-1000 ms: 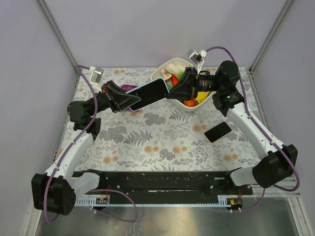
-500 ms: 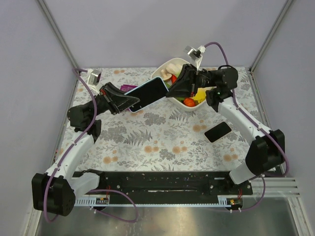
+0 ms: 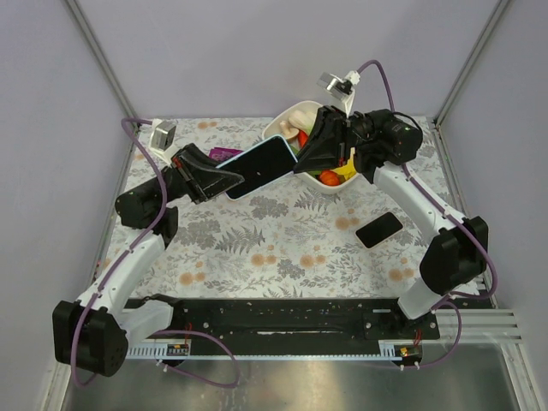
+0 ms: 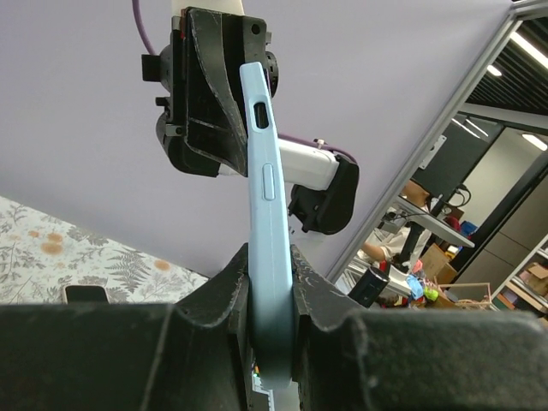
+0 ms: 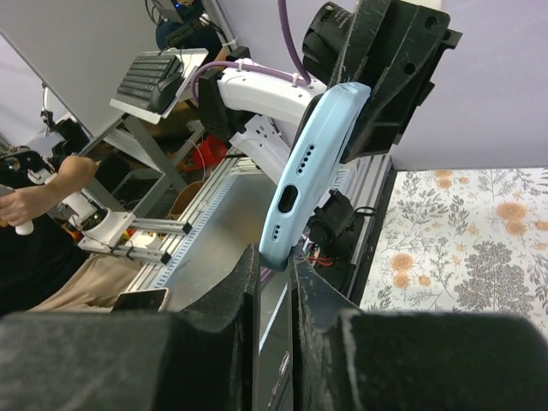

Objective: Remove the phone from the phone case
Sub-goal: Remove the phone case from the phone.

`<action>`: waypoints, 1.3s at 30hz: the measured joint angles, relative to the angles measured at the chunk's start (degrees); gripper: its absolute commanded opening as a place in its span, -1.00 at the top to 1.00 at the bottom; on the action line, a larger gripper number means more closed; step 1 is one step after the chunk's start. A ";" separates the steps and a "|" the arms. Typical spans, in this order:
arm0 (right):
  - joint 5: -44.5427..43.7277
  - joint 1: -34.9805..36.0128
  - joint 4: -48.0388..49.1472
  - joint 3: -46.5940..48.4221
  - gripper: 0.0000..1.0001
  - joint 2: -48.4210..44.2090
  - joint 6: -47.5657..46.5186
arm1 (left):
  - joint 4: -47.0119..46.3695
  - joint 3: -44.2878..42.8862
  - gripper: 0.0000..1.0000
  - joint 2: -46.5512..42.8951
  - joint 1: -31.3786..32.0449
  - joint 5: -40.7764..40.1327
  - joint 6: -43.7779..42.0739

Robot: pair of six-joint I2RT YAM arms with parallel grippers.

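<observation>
You have one light blue phone case with one dark-screened phone inside it. There is also one second black phone lying flat on the flowered table, and one white bowl of coloured toys. The top view shows the case held in the air between both arms, near the bowl. Only the wrist views show its side button and end port. The left gripper is clamped on one end of the case, and the right gripper is pressed together on the other end.
</observation>
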State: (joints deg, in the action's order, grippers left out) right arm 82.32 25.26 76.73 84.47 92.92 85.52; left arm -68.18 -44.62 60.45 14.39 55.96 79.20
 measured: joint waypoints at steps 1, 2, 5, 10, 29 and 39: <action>0.15 0.22 0.24 0.48 0.96 0.00 0.46 | -0.22 -0.28 1.00 0.00 0.09 0.15 0.44; 0.33 0.39 0.48 0.81 0.96 0.00 0.81 | -0.52 -0.57 1.00 0.00 0.15 0.39 0.90; 1.46 1.07 1.25 2.08 0.96 -0.02 1.95 | -0.90 -1.51 1.00 -0.02 0.46 1.46 2.27; 4.35 2.45 1.99 4.15 0.96 -0.83 3.39 | -1.44 -3.19 1.00 -0.02 1.68 3.61 3.65; 6.99 9.53 2.56 15.76 0.96 0.39 5.97 | -6.67 -8.04 1.00 -0.72 3.65 4.44 11.98; 6.99 9.60 2.58 17.09 0.95 1.90 6.95 | -8.79 -4.46 1.00 -0.72 3.67 1.53 12.55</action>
State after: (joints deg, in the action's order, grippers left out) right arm 89.32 34.85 79.31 101.56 94.83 92.47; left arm -76.97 -49.08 59.72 18.06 57.49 91.74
